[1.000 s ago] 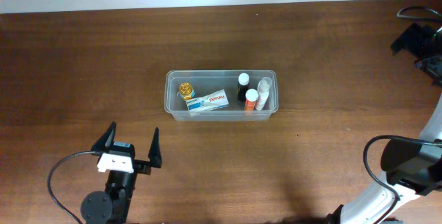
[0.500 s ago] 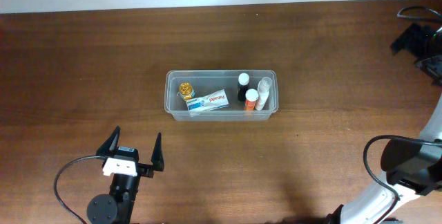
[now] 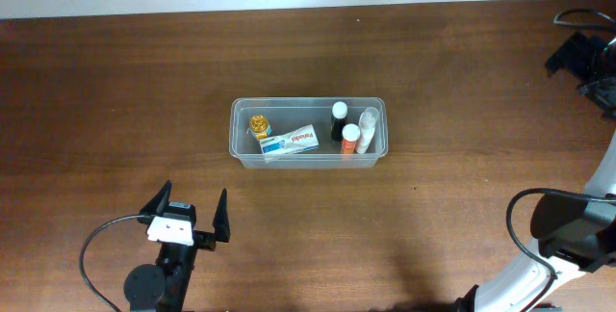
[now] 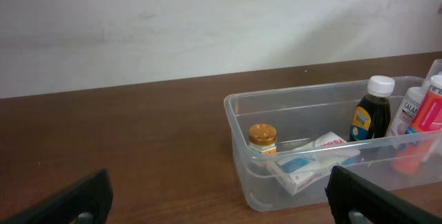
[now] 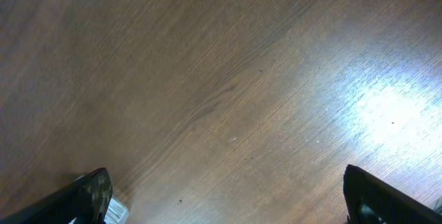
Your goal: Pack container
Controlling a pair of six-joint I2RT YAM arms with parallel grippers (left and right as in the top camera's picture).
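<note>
The clear plastic container (image 3: pixel 237 148) stands mid-table. It holds a small gold-capped jar (image 3: pixel 259 123), a white and blue box (image 3: pixel 290 142), a dark bottle with a white cap (image 3: pixel 339 115), an orange bottle (image 3: pixel 350 138) and a clear white bottle (image 3: pixel 369 122). The left wrist view shows the container (image 4: pixel 238 148) with the same items. My left gripper (image 3: pixel 187 210) is open and empty, near the table's front, left of the container. My right gripper (image 3: pixel 584 57) is at the far right edge; its fingers (image 5: pixel 228 200) are spread wide over bare wood, empty.
A white wall (image 4: pixel 207 16) runs behind the table's far edge. Black cables (image 3: pixel 91 249) trail from the left arm base and loop by the right arm (image 3: pixel 525 221) at the front right.
My left gripper has drawn back toward the table's front edge and slightly right, still open. The container, its contents and the right arm have not moved.
</note>
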